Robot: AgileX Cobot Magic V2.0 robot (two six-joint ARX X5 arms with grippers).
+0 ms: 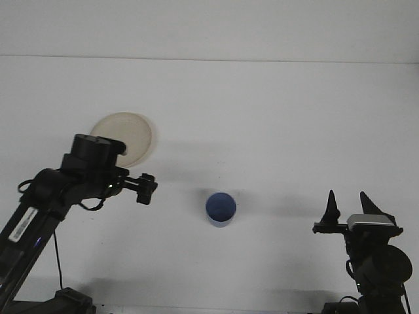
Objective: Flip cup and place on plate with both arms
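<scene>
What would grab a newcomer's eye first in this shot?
Probably the blue cup, the one spot of colour, standing near the middle of the white table. Next, the left arm reaching in from the lower left, its hand left of the cup and apart from it, partly covering the tan plate behind. The right hand sits open at lower right.

No readable text, brand, no. or sign anywhere in the front view. Only candidate: a small white label strip on the black left arm link point(24, 223), w/ dark marks too small and blurred to make out. The white tabletop point(275, 118) carries no print.
</scene>
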